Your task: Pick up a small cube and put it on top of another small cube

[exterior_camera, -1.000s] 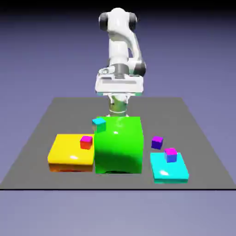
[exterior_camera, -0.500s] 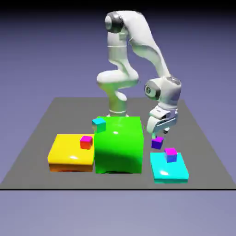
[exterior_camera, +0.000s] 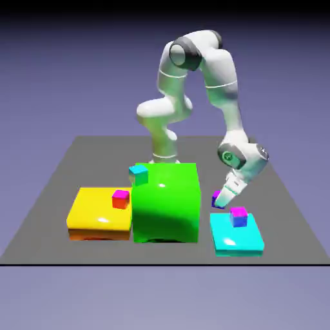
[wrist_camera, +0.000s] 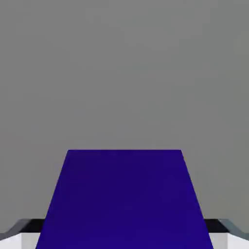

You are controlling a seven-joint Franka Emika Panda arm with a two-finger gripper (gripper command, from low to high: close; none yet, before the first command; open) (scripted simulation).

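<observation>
The small cube (exterior_camera: 215,198), purple-violet, sits low on the grey table between the big green block and the cyan slab, mostly covered by my gripper (exterior_camera: 221,202). The arm bends down to it from the exterior view's right, with the hand tilted. In the hand view the small cube (wrist_camera: 124,199) fills the lower middle as a dark violet face. It sits between my grey fingertips (wrist_camera: 17,232), which show only at the bottom corners. The gripper is shut on it. I cannot tell whether the cube is off the table.
A big green block (exterior_camera: 164,203) stands in the middle. A yellow slab (exterior_camera: 93,216) on its left carries a red cube with a magenta top (exterior_camera: 120,198). A cyan slab (exterior_camera: 237,240) close below the gripper carries a blue cube with a magenta top (exterior_camera: 239,216). A small cyan cube (exterior_camera: 138,171) lies on top of the block, at its left edge.
The arm swung from behind the green block to the exterior view's right and came down onto the small cube. The jaws spread wide, then closed on it.
</observation>
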